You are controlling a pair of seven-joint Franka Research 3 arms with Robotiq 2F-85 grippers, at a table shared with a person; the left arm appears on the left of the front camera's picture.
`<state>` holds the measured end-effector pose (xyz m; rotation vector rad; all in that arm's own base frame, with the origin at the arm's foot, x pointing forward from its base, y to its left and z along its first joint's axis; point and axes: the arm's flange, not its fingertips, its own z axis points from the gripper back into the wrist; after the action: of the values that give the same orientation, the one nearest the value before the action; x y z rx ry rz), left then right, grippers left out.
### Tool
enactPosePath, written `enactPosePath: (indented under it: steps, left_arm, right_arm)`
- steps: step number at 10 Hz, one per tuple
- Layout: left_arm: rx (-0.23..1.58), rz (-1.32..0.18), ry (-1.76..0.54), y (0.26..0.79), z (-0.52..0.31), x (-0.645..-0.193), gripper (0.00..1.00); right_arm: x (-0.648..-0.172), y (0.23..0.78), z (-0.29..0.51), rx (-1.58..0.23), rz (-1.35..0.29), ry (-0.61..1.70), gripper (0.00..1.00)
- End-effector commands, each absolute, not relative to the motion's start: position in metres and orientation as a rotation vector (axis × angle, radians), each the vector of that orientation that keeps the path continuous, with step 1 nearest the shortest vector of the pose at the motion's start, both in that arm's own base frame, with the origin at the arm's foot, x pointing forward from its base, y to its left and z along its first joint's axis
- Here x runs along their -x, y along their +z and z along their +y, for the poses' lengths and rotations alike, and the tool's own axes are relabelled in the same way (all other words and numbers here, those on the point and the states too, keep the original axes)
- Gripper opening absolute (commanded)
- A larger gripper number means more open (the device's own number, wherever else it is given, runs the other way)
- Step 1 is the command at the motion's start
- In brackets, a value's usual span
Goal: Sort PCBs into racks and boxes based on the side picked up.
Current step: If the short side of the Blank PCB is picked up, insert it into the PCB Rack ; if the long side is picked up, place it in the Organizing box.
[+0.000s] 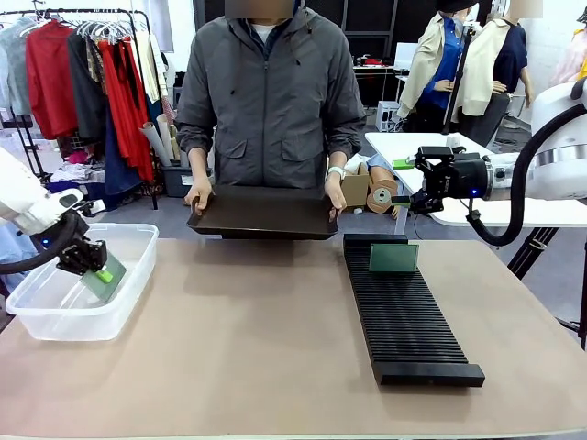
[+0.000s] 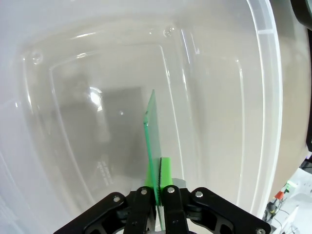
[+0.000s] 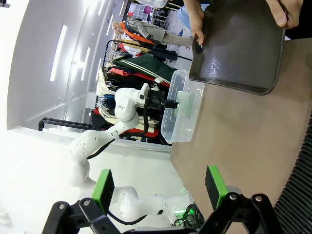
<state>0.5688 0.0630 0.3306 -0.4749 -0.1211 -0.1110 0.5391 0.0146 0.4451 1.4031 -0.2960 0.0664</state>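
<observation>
- My left gripper (image 1: 94,267) is clamped on a PCB (image 1: 101,280), which hangs below the fingers inside the box (image 1: 55,316).
- In the left wrist view I see that PCB (image 2: 153,146) edge-on, pinched between the green pads (image 2: 165,170), its free end above the box floor (image 2: 97,97); I cannot tell whether it touches.
- The box sits on the table (image 1: 238,367), directly beneath and around the left gripper, its near wall toward me.
- My right gripper (image 1: 401,182) is raised off the table with its jaws spread wide and nothing between them; the right wrist view shows the two green pads (image 3: 103,187) well apart.
- The rack (image 1: 408,316) lies on the table below the right gripper and nearer to me, running lengthwise away from it.
- A second PCB (image 1: 393,258) stands upright in a slot near the rack's far end, just below the right gripper.
- The person at the far side holds a dark tray (image 1: 264,213) by both ends with their hands (image 1: 197,194), lifted at the table edge, between my two grippers and beyond them.
- The right wrist view shows the same tray (image 3: 239,46) ahead of the open fingers, and the rack edge (image 3: 300,185) beside them.
</observation>
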Motion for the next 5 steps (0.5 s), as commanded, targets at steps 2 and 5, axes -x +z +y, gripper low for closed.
enactPosePath:
  steps: [2,5]
  left_arm:
    - [0.498,-0.154,-0.132,0.3317,0.0654,-0.5735,0.46]
    - [0.48,-0.142,-0.128,0.3409,0.0641,-0.5745,1.0]
  right_arm:
    - [-0.5387,0.447,0.015,-1.403,-0.297,0.064,1.0]
    - [-0.5387,0.447,0.015,-1.403,-0.297,0.064,1.0]
